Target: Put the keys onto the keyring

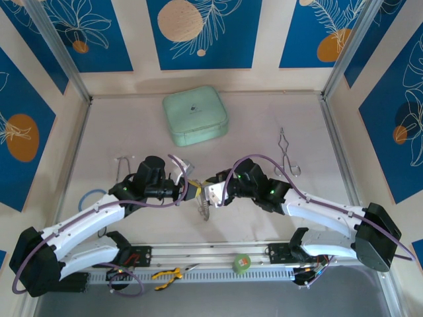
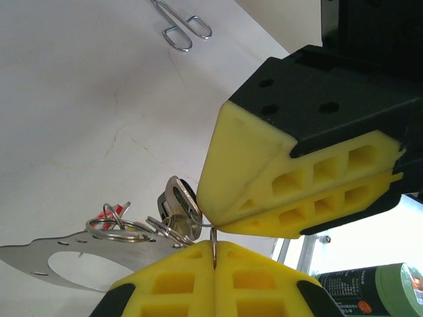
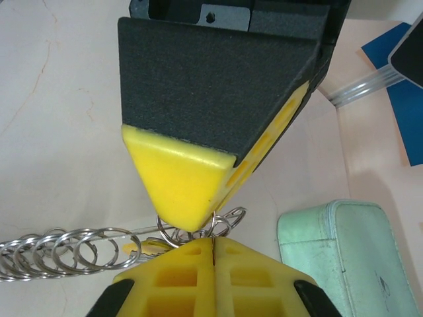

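Top view: left gripper (image 1: 190, 190) and right gripper (image 1: 211, 193) tip to tip over the middle of the table (image 1: 264, 119); keyring (image 1: 203, 211) hanging just below the two tips; mint-green case (image 1: 195, 115) well behind; wire tool (image 1: 287, 155) off to the right; blue cord loop (image 1: 89, 196) at far left; green tape roll (image 1: 242, 263) at the near edge.

Left wrist view: yellow fingers (image 2: 264, 191) clenched on a small ring (image 2: 213, 246), seen edge-on as a thin upright wire; keys (image 2: 180, 212) bunched just left of the pinch, tangled in more split rings; red tag (image 2: 109, 212) further left; keyring as a flat silver piece with an oval opening at lower left, touching that bunch.

Right wrist view: yellow fingers (image 3: 178, 178) likewise clamped tight on a thin edge-on ring wire; same small ring or a neighbour, cannot tell; loose rings just behind the tips; chain of linked silver rings (image 3: 59, 251) trailing left; case at lower right, well apart.
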You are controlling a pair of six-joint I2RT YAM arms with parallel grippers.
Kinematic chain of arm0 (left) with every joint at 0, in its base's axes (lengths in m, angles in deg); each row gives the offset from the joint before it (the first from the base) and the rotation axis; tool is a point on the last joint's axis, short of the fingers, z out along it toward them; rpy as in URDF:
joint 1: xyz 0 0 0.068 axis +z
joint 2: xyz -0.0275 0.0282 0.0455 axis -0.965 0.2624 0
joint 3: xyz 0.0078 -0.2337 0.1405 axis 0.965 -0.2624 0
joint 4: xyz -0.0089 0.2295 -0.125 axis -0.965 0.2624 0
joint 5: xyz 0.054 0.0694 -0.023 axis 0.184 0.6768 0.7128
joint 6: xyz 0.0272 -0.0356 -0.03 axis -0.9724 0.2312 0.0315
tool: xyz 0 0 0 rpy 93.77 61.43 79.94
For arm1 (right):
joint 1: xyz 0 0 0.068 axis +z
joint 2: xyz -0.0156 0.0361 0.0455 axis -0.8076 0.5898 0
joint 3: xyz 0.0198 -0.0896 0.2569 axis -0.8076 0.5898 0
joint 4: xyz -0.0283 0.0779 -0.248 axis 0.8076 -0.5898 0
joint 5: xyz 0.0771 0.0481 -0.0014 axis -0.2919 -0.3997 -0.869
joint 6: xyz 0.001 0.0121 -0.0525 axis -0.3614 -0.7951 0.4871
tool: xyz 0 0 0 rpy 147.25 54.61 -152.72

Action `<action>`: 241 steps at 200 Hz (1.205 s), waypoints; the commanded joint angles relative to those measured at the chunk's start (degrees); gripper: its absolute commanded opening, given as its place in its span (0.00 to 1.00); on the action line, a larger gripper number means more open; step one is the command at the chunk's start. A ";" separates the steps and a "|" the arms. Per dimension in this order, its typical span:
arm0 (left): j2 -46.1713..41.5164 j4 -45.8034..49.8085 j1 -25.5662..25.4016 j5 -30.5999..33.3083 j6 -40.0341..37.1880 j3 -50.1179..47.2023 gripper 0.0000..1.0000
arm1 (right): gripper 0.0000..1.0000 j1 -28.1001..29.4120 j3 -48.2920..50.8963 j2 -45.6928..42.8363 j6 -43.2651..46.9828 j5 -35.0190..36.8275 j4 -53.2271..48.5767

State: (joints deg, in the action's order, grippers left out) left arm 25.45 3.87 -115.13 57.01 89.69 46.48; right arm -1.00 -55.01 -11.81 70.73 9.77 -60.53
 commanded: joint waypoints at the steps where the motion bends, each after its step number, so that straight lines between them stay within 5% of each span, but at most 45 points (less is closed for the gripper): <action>1: 0.06 -2.59 0.36 -0.65 0.89 1.82 0.00 | 0.00 0.40 0.73 -1.64 0.28 -0.29 1.56; 241: 1.02 -2.94 0.35 -0.94 1.88 2.26 0.00 | 0.00 1.17 0.88 -0.92 0.79 1.19 0.99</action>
State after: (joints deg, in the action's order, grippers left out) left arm 26.47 3.19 -115.13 57.43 91.20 46.83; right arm -0.28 -54.29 -13.36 71.36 11.11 -60.69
